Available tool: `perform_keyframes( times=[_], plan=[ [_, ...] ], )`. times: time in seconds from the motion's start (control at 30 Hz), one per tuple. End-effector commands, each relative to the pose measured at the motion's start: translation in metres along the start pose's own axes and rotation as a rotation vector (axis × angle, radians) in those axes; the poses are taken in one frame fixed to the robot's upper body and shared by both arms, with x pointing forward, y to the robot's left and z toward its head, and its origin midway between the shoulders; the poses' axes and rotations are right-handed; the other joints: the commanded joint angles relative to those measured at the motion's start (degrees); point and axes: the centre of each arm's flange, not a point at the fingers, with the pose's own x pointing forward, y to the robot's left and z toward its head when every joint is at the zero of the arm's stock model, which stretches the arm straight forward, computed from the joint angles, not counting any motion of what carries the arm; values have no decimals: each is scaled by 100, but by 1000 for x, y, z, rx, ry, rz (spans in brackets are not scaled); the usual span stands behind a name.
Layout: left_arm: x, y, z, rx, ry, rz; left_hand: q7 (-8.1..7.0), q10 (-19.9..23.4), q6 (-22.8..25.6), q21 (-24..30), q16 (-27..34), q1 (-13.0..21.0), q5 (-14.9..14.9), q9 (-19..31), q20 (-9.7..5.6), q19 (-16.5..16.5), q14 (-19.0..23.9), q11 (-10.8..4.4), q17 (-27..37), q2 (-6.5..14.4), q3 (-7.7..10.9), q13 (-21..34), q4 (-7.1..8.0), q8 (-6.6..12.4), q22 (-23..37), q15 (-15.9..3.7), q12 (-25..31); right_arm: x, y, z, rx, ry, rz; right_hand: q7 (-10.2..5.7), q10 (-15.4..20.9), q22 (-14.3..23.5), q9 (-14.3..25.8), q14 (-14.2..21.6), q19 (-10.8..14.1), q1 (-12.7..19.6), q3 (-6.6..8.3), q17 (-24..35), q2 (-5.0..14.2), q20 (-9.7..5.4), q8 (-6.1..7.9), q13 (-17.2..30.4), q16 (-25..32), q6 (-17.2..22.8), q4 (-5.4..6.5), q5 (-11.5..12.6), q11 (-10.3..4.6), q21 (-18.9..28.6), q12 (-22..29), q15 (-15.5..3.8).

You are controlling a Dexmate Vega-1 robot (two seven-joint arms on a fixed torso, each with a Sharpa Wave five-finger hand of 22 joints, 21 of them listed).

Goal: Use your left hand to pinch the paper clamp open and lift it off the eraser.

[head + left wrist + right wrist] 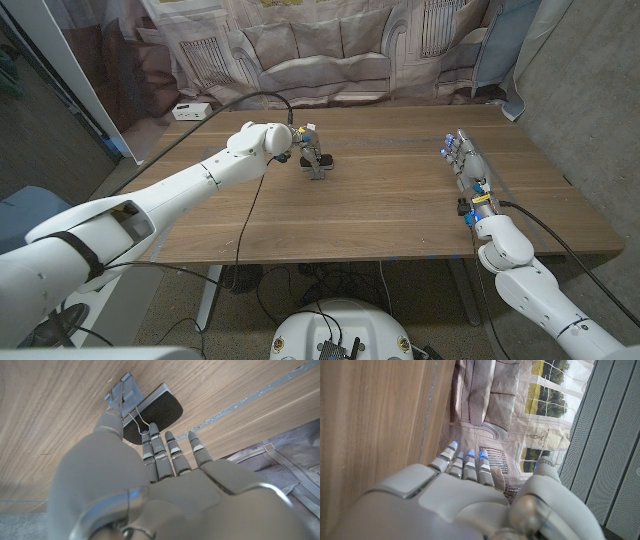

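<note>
The left arm reached across the wooden table [400,200] to a spot left of centre, toward the far side. There the left hand [300,145] was at the paper clamp [316,160], which stood on the black eraser [322,161]. From the left wrist view, the clamp [122,395] was a grey metal binder type with wire handles, its body seated over one edge of the dark, rounded eraser [160,410]. The thumb and a finger were still apart near the wire handle, closing, while the remaining fingers [172,455] extended alongside, their tips over the eraser's edge. The clamp remained on the eraser; whether its mouth was sprung open could not be determined from the angle. The eraser lay flat on the table.

The right hand [468,165] was near the right edge of the table, well apart from the clamp, fingers extended together and pointing toward the far side. It held nothing. In the right wrist view the hand [465,490] showed straight fingers with blue-lit tips, thumb apart from them.

A small white box [190,111] sat at the far left corner of the table. No containers were noted on the table. A printed curtain [320,45] hung behind the far edge
</note>
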Motion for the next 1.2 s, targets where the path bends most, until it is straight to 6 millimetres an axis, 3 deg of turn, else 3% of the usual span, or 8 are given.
perform_keyframes(
  times=[0.03, 0.87, 1.0, 1.2],
  plan=[
    [-7, 3, -1, -54, -19, 32, 13, 125, 124, 58, 4, 108, -21, 34, 4, 97, 117, -10, 3, 21, 56, 22, 13, 40, 18, -6, 76, -2, 0, 2, -1, -4, -1, -42, 6, 21, 20, -25, 0, 8, 4, 14, -17, 42, -22, 29, -23, -10, -13, 13, -45, 13, -30, -13],
    [-35, 18, -3, -99, -28, 98, 9, 358, 386, 71, -5, 208, -60, 42, 6, 315, 370, -54, 1, 43, 147, 33, 16, 58, 17, -29, 114, -1, 1, 4, 3, -17, 12, -40, 5, 22, 19, -33, 0, 12, 9, 12, -17, 42, -21, 30, -28, -20, -21, 13, -51, 18, -42, -16],
    [-36, 18, -3, -131, -34, 119, 29, 505, 544, 62, 46, 172, -86, 43, 2, 405, 642, -57, 17, 86, 175, 32, 64, 72, 12, 108, 140, -2, 0, 3, 4, -16, 9, -43, 6, 22, 19, -31, 0, 10, 9, 12, -16, 44, -19, 30, -27, -16, -20, 13, -49, 19, -44, -15],
    [-37, 19, -3, -179, -52, 140, -23, 743, 794, 55, 28, 267, -97, 44, -1, 517, 851, -91, 4, 66, 244, 28, 17, 112, 6, 86, 191, -2, -2, 2, 8, -16, 5, -39, 10, 22, 19, -28, 1, 6, 9, 13, -15, 45, -18, 30, -26, -14, -20, 12, -45, 21, -45, -8]
  ],
)
